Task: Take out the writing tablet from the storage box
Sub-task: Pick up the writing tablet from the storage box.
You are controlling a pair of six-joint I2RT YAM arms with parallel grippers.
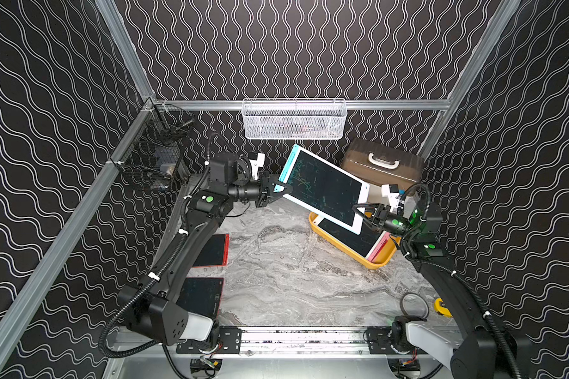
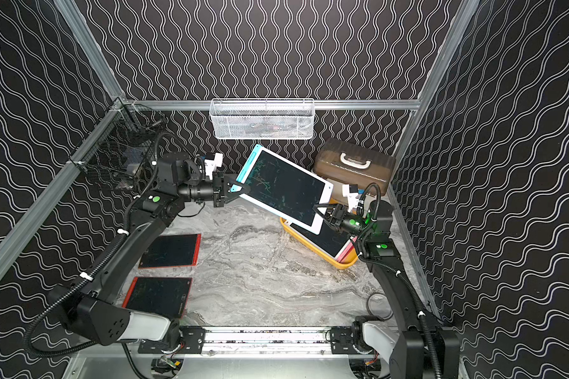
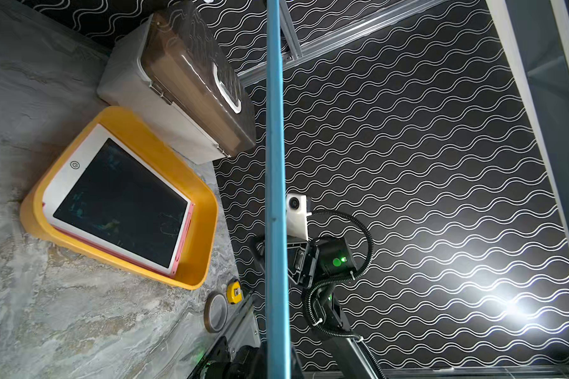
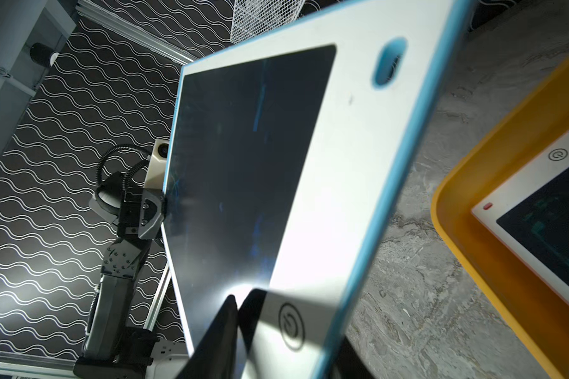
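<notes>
Currently your left gripper (image 1: pixel 280 190) pinches the blue-edged writing tablet (image 1: pixel 324 188) aloft, partly over the yellow storage box (image 1: pixel 380 262). The right gripper (image 1: pixel 358 211) straddles its opposite corner (clamped or not, I cannot tell). Risk: opposed pulls could twist it loose onto the boxed tablet (image 1: pixel 352 238).

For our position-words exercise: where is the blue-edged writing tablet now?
In both top views the blue-edged writing tablet hangs tilted above the yellow storage box, near the centre, left gripper pinching one edge, right gripper at the opposite corner.
</notes>
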